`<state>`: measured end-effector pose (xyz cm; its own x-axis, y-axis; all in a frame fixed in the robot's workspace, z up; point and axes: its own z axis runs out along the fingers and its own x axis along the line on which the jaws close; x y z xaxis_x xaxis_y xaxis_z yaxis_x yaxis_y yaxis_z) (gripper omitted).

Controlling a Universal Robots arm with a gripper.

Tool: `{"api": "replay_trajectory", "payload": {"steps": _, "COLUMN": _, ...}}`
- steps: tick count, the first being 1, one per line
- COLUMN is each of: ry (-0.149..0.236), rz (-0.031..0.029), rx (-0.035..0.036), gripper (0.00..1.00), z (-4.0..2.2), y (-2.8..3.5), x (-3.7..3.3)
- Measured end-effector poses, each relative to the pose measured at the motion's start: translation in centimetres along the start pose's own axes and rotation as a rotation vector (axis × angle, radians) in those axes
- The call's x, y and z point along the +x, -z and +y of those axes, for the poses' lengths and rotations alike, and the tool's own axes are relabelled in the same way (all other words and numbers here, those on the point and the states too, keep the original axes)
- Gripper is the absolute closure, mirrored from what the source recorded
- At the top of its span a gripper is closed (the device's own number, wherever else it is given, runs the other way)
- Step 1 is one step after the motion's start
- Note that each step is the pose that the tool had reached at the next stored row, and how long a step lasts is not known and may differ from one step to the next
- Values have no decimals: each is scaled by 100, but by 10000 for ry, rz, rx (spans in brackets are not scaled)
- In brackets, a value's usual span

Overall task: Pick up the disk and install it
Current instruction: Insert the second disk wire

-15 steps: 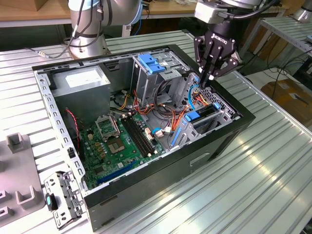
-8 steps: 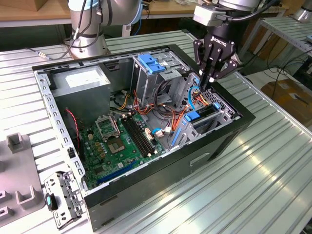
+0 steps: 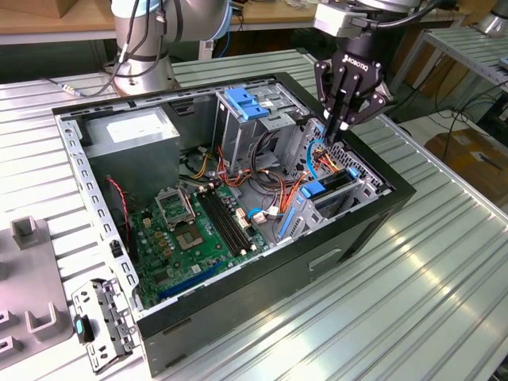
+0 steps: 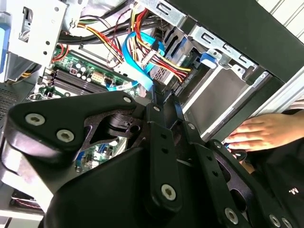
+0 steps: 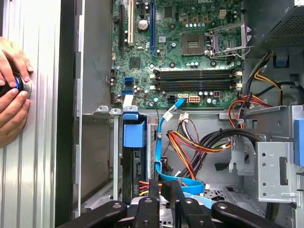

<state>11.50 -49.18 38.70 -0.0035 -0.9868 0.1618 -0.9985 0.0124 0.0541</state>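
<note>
Hovering over the case (image 3: 238,333) corner by the drive bay, the gripper (image 3: 343,125) is pointing straight down, fingers slightly open with nothing between them. Disk (image 3: 327,190) is sitting on edge in the bay (image 3: 361,194), blue handle (image 5: 134,133) up, just below the fingertips and slightly toward the exterior view's left; long axis is running down into the case. Blue cable (image 5: 161,142) is looping between them. Hand (image 5: 12,90) is resting outside the case.

gripper (image 3: 343,121): black linkage body, silver screw heads, white lettering, grey wrist block above; arm (image 3: 147,32) silver-grey with blue joint caps
</note>
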Motion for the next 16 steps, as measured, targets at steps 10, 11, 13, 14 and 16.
{"api": "replay_trajectory", "payload": {"steps": 10, "ry": -11, "rz": 199, "rx": 0, "gripper": 76, "z": -1, "y": -9, "x": -94}}
{"api": "replay_trajectory", "payload": {"steps": 11, "ry": -16, "rz": 288, "rx": 1, "gripper": 76, "z": -1, "y": -19, "x": -96}}
{"api": "replay_trajectory", "payload": {"steps": 13, "ry": -22, "rz": 369, "rx": 1, "gripper": 76, "z": -6, "y": -50, "x": -105}}
{"api": "replay_trajectory", "payload": {"steps": 14, "ry": -22, "rz": 377, "rx": 1, "gripper": 76, "z": -10, "y": -71, "x": -109}}
{"api": "replay_trajectory", "payload": {"steps": 16, "ry": -21, "rz": 380, "rx": -1, "gripper": 76, "z": -20, "y": -116, "x": -117}}
